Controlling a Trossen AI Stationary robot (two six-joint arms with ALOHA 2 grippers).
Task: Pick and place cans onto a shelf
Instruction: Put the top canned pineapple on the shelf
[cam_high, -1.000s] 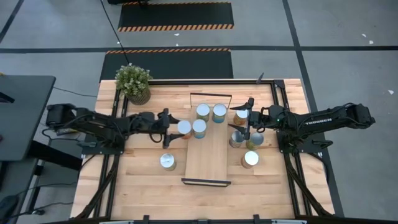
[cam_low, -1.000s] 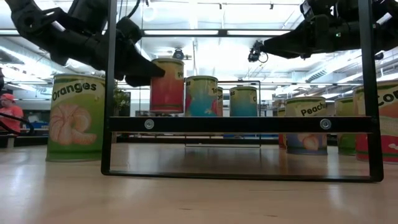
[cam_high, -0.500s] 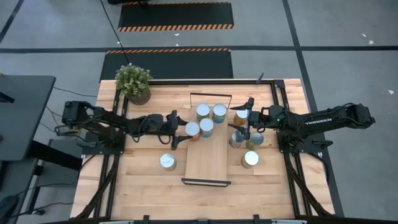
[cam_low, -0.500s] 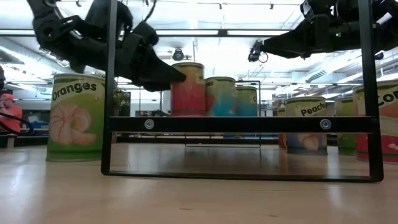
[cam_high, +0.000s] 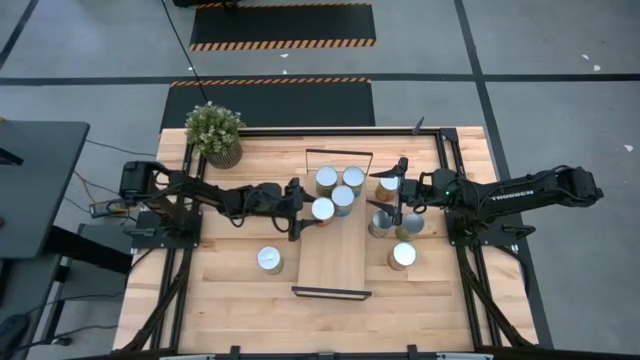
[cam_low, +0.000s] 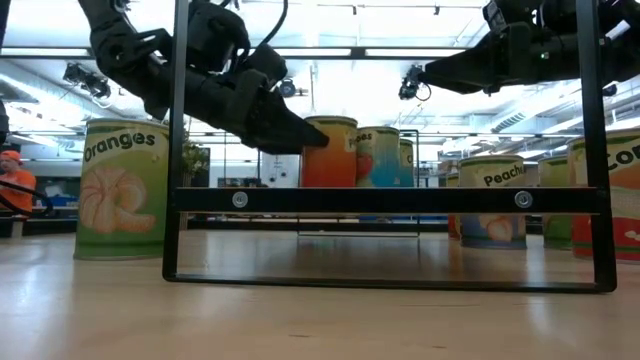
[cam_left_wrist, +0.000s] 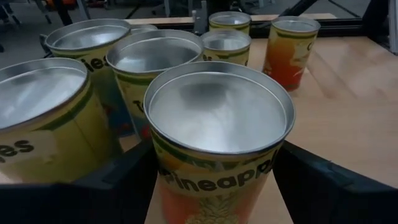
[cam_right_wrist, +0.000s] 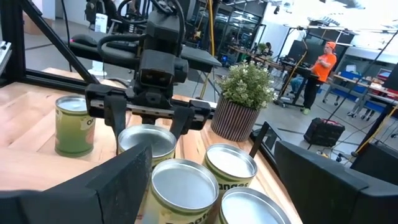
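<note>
Orange-labelled pineapple can (cam_left_wrist: 219, 134), lettering wrist-view only.

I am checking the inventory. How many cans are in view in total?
9 cans. Over the shelf: two at its far end, one nearer, one in the left tool. One left of the shelf. Four right of it, around the right tool, partly covered.

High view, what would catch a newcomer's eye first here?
The left gripper holds a Pineapple can over the shelf, next to three cans already on its far end. The right gripper hovers above the cluster of cans right of the shelf, and a potted plant marks the far left corner.
</note>
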